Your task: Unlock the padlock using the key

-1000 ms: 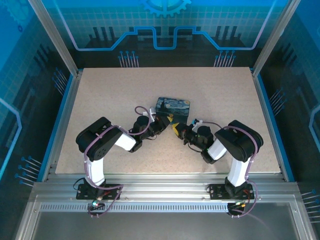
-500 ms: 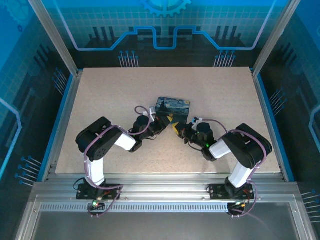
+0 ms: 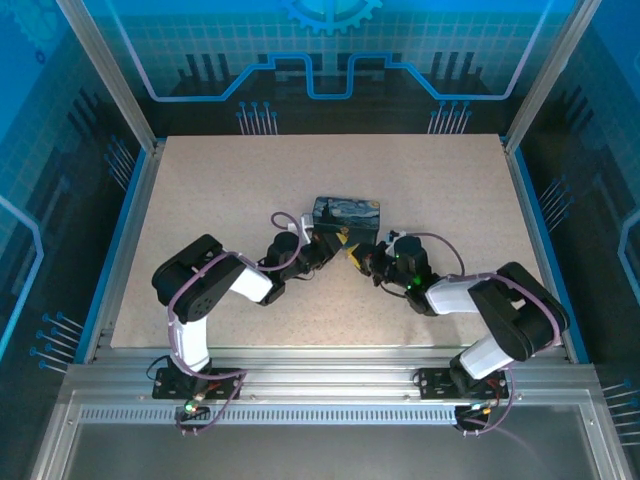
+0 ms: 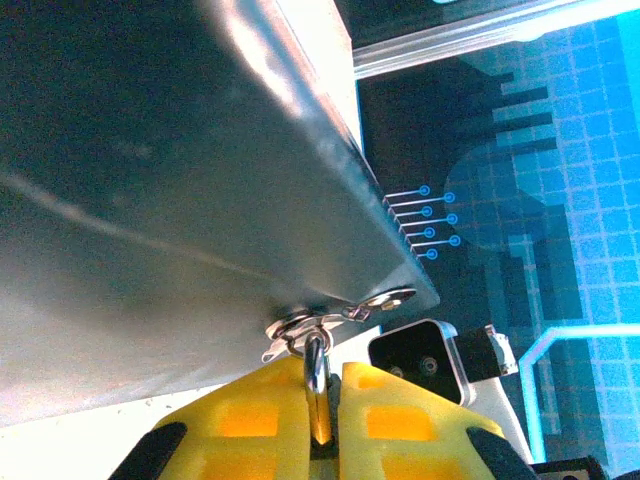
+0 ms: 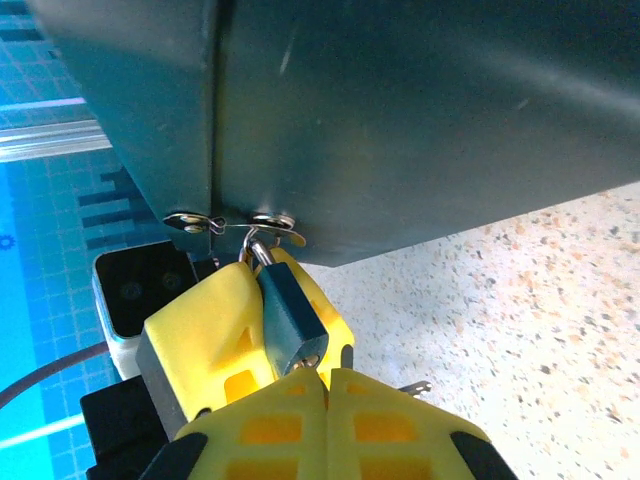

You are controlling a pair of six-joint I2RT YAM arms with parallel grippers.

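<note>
Dark blue tin (image 3: 346,212) with a swirly painting print is being shown lying near the middle of the speckled beige desk (image 3: 220,180). Its plain dark wall (image 5: 420,110) and metal hasp (image 5: 230,222) are being seen close up. The desk is being enclosed by aluminium framing (image 3: 320,378) and blue patterned panels (image 3: 400,40).

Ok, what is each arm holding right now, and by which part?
Left fingers clamp the padlock by its body, shackle through the hasp on the tin. Right fingers meet at its lower end; what they pinch is hidden.
</note>
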